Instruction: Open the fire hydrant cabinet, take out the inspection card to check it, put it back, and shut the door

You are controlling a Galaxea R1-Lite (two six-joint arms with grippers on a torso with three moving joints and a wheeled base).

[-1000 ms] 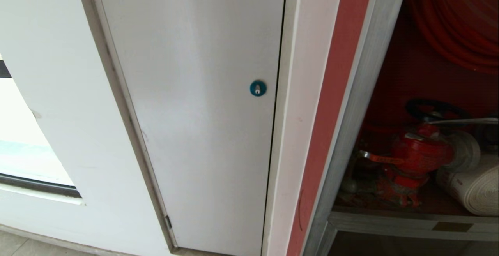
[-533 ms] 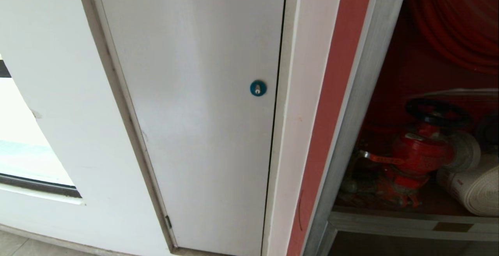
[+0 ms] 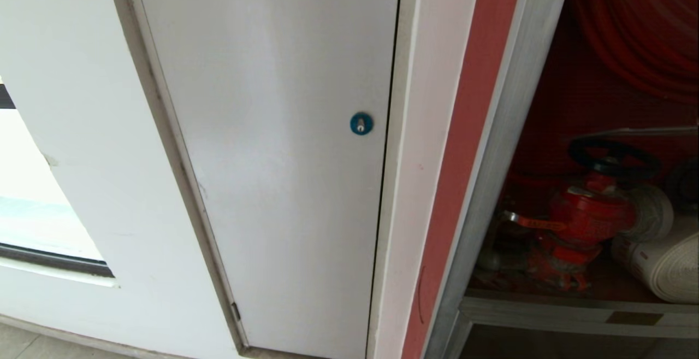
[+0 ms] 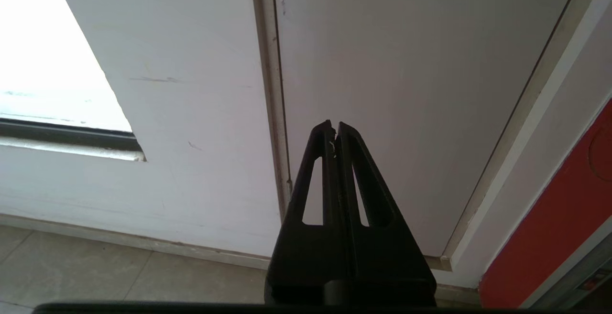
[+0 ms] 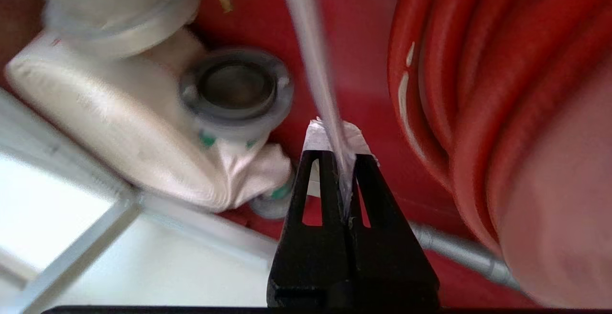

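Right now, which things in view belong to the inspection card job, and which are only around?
For the job:
- fire hydrant cabinet, standing open
- inspection card, seen edge-on
- right gripper, shut on the card

Only around:
- white panel with blue lock
- left gripper, parked

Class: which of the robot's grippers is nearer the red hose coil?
Right. The right gripper is inside the cabinet beside the hose coil, shut on the card. The left gripper faces the white panel, outside.
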